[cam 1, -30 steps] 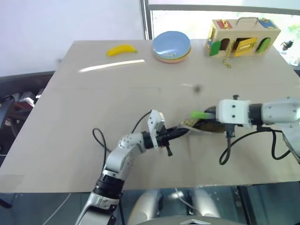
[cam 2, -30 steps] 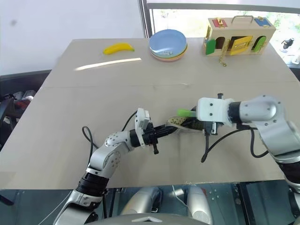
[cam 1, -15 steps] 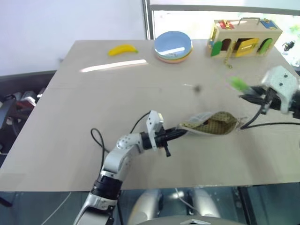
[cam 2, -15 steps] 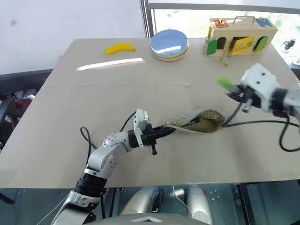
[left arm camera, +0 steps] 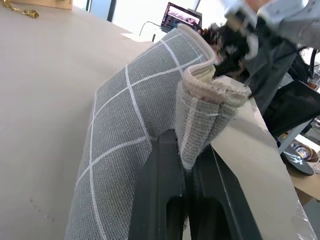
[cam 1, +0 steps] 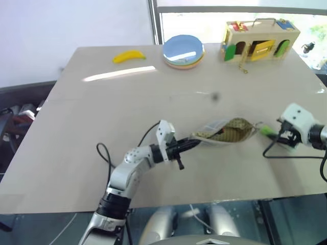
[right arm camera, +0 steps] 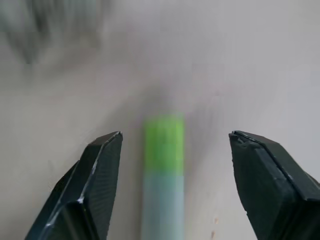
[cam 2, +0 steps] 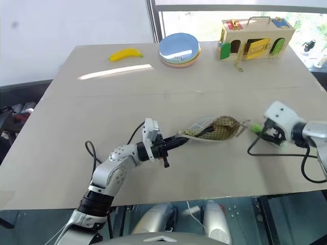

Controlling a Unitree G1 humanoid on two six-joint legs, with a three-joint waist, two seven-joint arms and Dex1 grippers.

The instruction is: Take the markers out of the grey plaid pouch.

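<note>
Right gripper [right arm camera: 170, 190] released, green marker [right arm camera: 164, 150] on the table between its spread fingers.

The pale wooden table [cam 1: 102, 112] carries a yellow banana [cam 1: 127, 55], stacked plates [cam 1: 183, 50] and a wooden toy box [cam 1: 259, 40] along its far edge, with the grey plaid pouch [cam 1: 227, 131] and light green marker [cam 1: 267, 132] nearer.

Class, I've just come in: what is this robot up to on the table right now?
The left gripper is shut on one end of the grey plaid pouch, which lies open on the table. The right gripper is open, with the light green marker lying between its fingers beside the pouch.
</note>
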